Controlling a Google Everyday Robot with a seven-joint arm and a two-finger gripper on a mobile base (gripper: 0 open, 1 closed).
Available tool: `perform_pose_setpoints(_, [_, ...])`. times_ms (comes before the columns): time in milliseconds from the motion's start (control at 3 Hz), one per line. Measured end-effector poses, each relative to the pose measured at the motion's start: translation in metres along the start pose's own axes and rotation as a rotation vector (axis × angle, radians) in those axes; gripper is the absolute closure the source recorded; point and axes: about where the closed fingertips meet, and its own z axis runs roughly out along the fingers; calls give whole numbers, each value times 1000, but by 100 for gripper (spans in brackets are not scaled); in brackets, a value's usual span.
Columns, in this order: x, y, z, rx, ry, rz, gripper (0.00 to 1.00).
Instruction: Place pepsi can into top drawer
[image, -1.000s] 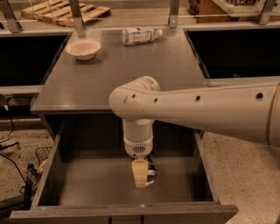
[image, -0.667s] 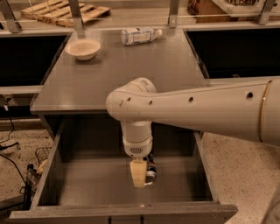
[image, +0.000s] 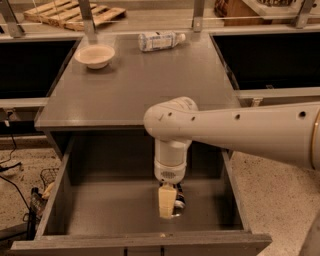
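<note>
The top drawer (image: 100, 210) stands pulled out at the front of the grey cabinet. My gripper (image: 169, 204) hangs from the white arm down inside the drawer, right of its middle, close to the flat bottom. The pepsi can (image: 178, 201) shows as a small dark can with a shiny end, just behind and right of the pale finger (image: 165, 201), low in the drawer. The finger hides most of the can.
On the cabinet top (image: 145, 85) stand a cream bowl (image: 94, 55) at the back left and a clear plastic bottle (image: 159, 40) lying at the back middle. A wooden pallet (image: 75, 14) lies behind. Cables and a wire basket (image: 47, 178) sit on the floor left.
The arm has shifted slightly; the gripper stays low in the drawer with the can moved slightly right along with it.
</note>
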Motion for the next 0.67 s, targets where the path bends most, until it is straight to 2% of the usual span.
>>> perform_pose_setpoints(333, [15, 0, 9, -31, -25, -69, 100])
perform_pose_setpoints(667, [15, 0, 9, -31, -25, -69, 100])
